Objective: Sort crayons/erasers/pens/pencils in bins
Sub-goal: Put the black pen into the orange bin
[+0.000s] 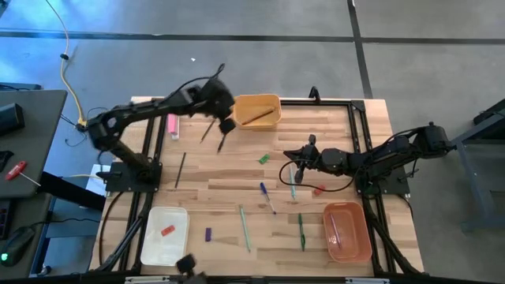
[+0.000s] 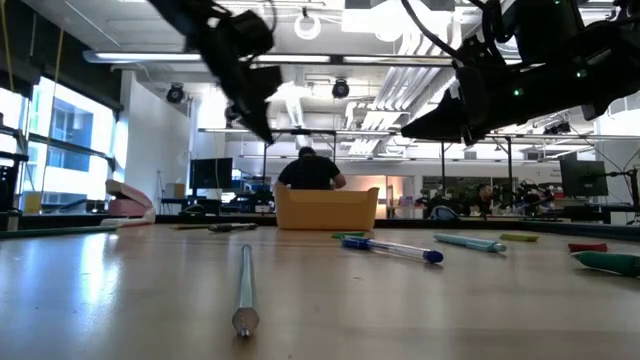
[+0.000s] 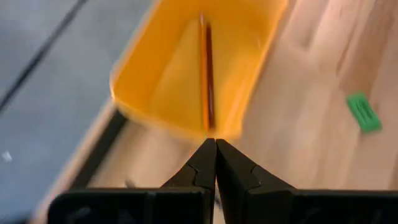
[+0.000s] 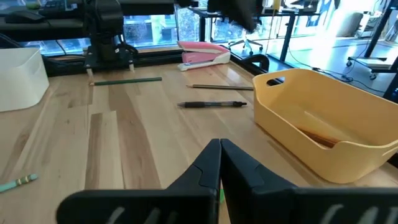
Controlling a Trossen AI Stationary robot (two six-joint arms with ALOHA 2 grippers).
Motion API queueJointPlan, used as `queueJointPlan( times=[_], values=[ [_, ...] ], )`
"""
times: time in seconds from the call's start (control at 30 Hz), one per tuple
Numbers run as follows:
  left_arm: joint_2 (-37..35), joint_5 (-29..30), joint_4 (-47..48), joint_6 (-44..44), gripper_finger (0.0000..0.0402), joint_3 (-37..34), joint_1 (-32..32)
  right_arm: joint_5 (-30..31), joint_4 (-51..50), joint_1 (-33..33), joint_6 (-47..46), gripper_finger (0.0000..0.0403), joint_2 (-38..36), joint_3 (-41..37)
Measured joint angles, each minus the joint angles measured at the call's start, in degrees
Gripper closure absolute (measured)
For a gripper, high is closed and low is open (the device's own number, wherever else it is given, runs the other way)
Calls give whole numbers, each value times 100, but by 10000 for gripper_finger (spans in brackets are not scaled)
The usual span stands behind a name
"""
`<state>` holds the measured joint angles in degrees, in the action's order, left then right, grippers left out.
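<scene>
L gripper (image 1: 226, 125) closed by yellow bin (image 1: 256, 110)

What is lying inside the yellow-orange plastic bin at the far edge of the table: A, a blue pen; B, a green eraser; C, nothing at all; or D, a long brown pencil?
D: the left wrist view shows a long brown pencil lying lengthwise in the yellow-orange plastic bin, and the high view shows the same brown stick in that bin.
</scene>
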<state>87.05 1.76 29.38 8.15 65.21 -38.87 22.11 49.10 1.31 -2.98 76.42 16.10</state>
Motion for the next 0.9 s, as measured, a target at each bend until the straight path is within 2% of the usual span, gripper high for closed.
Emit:
queueJointPlan(
  times=[0.17,0.33,0.67,0.9],
  values=[
    [-903,0,-13,-778,402,-1230,299,0,0,-1,-13,403,0,0],
    [-1393,84,-195,-1686,402,-2076,845,0,1,-1,-16,403,-1,0],
    [-1519,597,-2123,-3202,401,-3423,1651,0,-26,-1,-18,403,0,0],
    [-1517,1169,-2786,-3681,373,-3776,1766,0,-42,-1,-18,403,0,0]
  ],
)
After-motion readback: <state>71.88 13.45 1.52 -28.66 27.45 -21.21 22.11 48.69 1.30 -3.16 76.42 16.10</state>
